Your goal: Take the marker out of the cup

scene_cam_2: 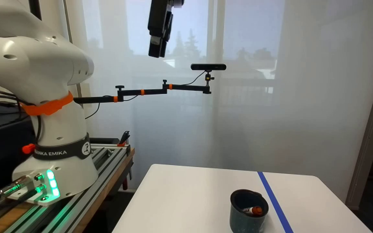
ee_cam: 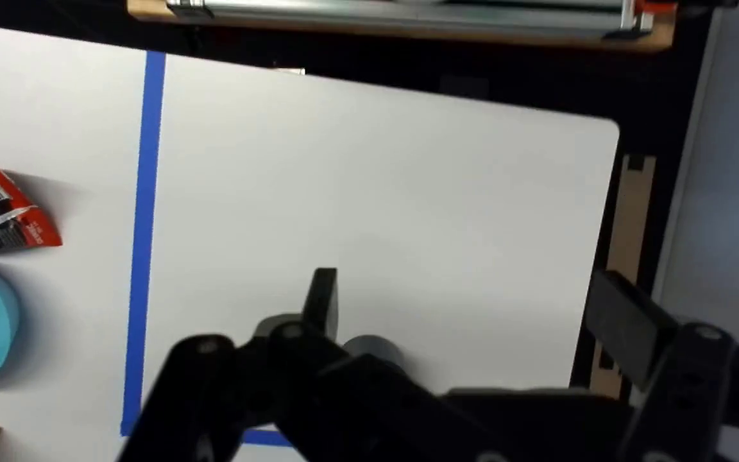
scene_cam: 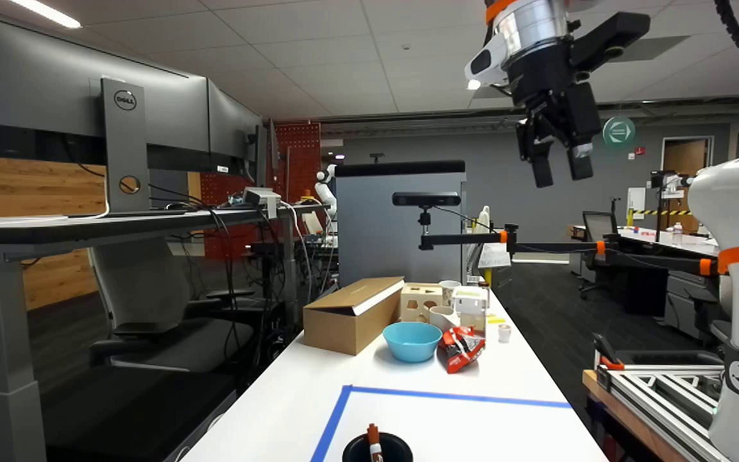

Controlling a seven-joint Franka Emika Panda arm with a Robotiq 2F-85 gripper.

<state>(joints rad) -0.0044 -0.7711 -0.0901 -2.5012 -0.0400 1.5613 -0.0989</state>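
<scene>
The dark, round cup (scene_cam: 398,450) (scene_cam_2: 245,220) stands upright on the white table inside the blue tape lines. The marker (scene_cam: 374,441) (scene_cam_2: 254,210) is in the cup, white with a reddish-brown end pointing up; it leans against the inside, its lower part hidden. In the wrist view only part of the cup's side (ee_cam: 373,347) shows behind a gripper finger, and the marker is hidden. My gripper (scene_cam: 562,172) (scene_cam_2: 157,53) hangs high above the table, well apart from the cup. In the wrist view its fingers (ee_cam: 466,289) are wide apart with nothing between them.
A light-blue bowl (scene_cam: 412,341), a red snack bag (scene_cam: 462,350), a cardboard box (scene_cam: 350,321), a wooden block (scene_cam: 419,301) and mugs (scene_cam: 443,317) stand at the table's far end. A camera on a bar (scene_cam_2: 186,87) sticks out from the robot's base side over the table.
</scene>
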